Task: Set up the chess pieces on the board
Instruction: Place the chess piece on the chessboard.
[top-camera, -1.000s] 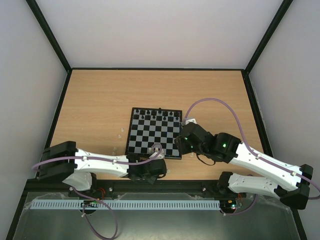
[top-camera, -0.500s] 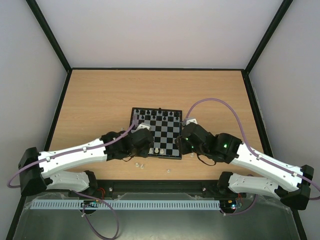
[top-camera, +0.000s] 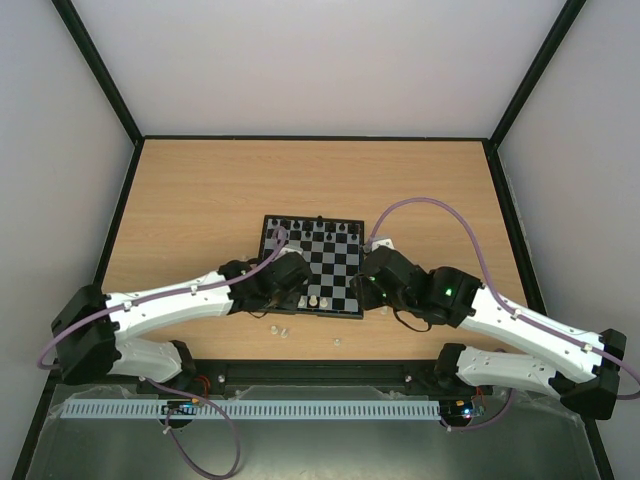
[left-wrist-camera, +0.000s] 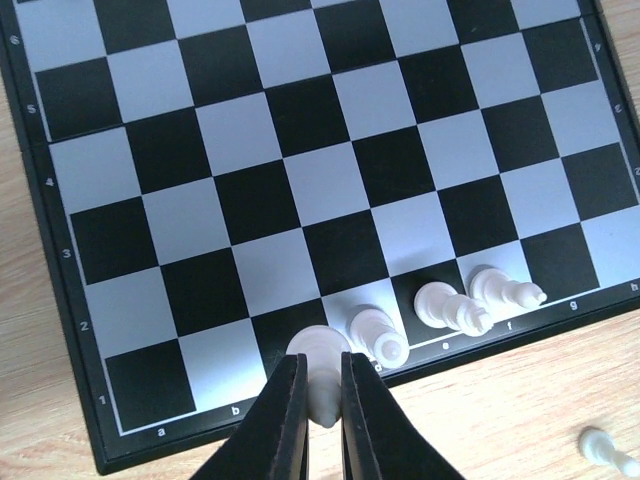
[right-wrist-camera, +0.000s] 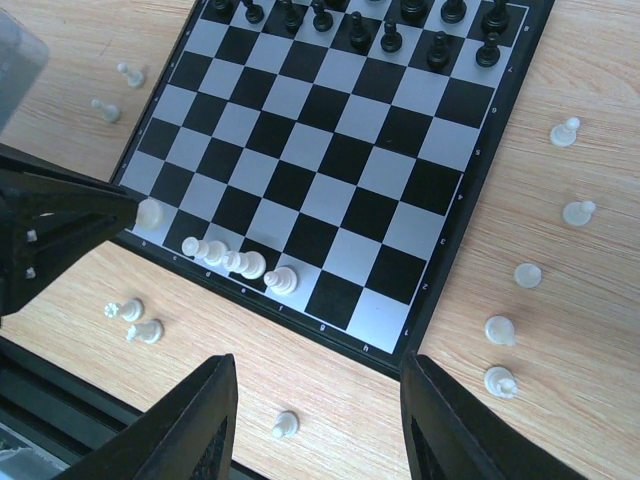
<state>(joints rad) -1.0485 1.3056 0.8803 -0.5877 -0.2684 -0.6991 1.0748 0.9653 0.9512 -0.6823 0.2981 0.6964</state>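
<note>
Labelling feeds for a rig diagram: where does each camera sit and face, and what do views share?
Top external: above and behind left arm and right arm, looking down at table and board; both show.
Left wrist: on that wrist, looking down at the board's near rows; left end effector shut on a white piece.
Right wrist: over the board's near right corner, looking down; open right end effector frames the bottom.
Shared: both wrist views show the white row.

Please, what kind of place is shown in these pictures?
Probably a robot lab work cell: a wooden table closed in by plain white walls on a black frame, a left arm and a right arm mounted at its near edge, and a small chessboard between them.
</note>
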